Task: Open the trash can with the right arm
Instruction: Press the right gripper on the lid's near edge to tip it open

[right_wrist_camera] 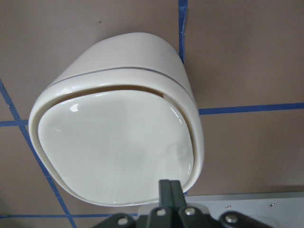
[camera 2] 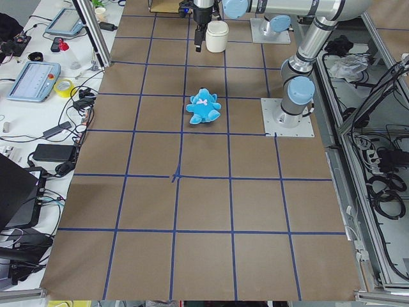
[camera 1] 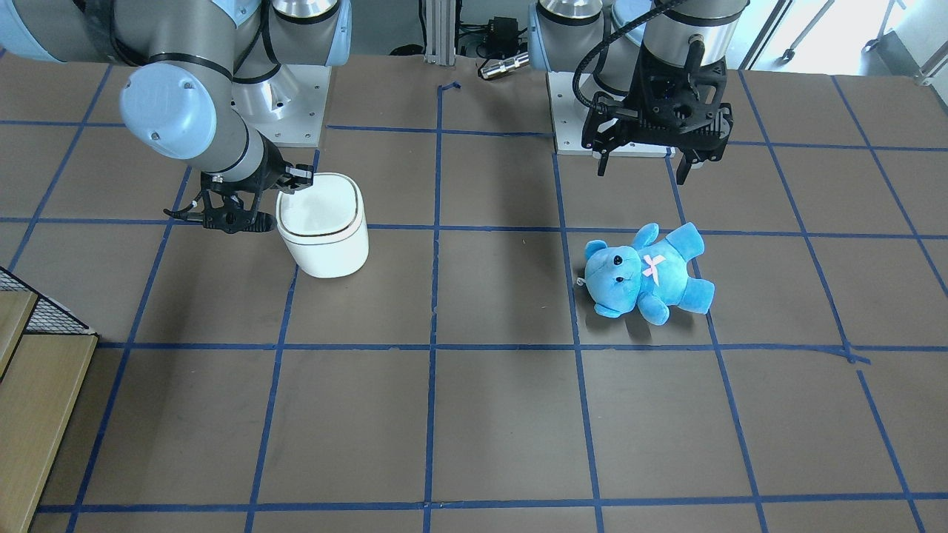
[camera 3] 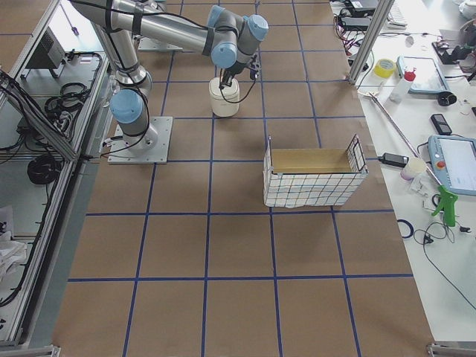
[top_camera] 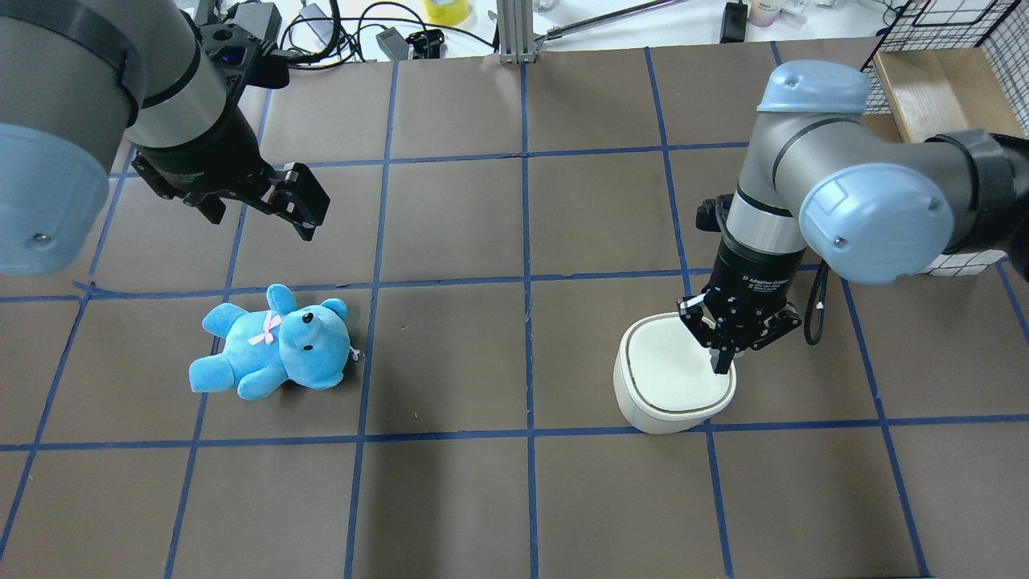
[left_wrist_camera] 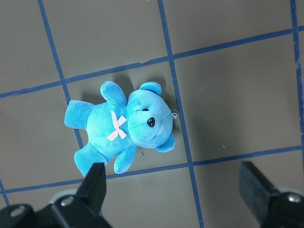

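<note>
The white trash can point(top_camera: 674, 384) stands on the brown table with its lid down; it also shows in the front view point(camera 1: 324, 222) and fills the right wrist view point(right_wrist_camera: 118, 147). My right gripper point(top_camera: 721, 363) is shut, fingers pressed together and pointing down, with its tip at the lid's edge on the side nearest the arm. The right wrist view shows the shut fingertips point(right_wrist_camera: 170, 189) just over the lid's near rim. My left gripper point(camera 1: 643, 166) is open and empty, held high above the table.
A blue teddy bear point(camera 1: 644, 274) lies on its back below the left gripper point(left_wrist_camera: 173, 190) and shows in the left wrist view point(left_wrist_camera: 123, 126). A wire basket with a wooden box point(camera 3: 314, 175) stands beyond the trash can at the table's right end.
</note>
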### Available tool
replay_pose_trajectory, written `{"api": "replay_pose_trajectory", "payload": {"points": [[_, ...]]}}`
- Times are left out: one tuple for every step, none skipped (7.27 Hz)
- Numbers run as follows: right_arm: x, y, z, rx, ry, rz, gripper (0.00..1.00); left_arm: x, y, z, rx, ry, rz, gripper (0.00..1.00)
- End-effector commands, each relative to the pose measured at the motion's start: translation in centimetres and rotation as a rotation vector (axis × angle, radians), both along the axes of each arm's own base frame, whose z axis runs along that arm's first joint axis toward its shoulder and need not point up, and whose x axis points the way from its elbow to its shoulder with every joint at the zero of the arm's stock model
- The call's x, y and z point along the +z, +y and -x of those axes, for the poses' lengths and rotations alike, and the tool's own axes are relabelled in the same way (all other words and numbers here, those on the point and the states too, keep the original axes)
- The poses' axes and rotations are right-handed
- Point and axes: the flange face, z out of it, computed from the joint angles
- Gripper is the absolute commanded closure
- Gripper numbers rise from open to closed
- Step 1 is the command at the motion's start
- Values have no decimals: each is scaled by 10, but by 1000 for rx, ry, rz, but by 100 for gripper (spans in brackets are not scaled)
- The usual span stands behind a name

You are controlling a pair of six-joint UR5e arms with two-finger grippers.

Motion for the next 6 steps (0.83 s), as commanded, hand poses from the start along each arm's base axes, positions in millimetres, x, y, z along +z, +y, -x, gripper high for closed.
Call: {"api": "replay_pose_trajectory", "payload": {"points": [[-10,-1,0,2,2,-14,100,0,0,0,0,0,0,0],[-12,-2,0,0,3,-17,100,0,0,0,0,0,0,0],[-13,-2,0,0,3,-17,100,0,0,0,0,0,0,0],[-17,-3,0,0,3,-26,100,0,0,0,0,0,0,0],[-19,-6,1,2,9,-13,100,0,0,0,0,0,0,0],[-19,-6,0,0,5,-11,100,0,0,0,0,0,0,0]]}}
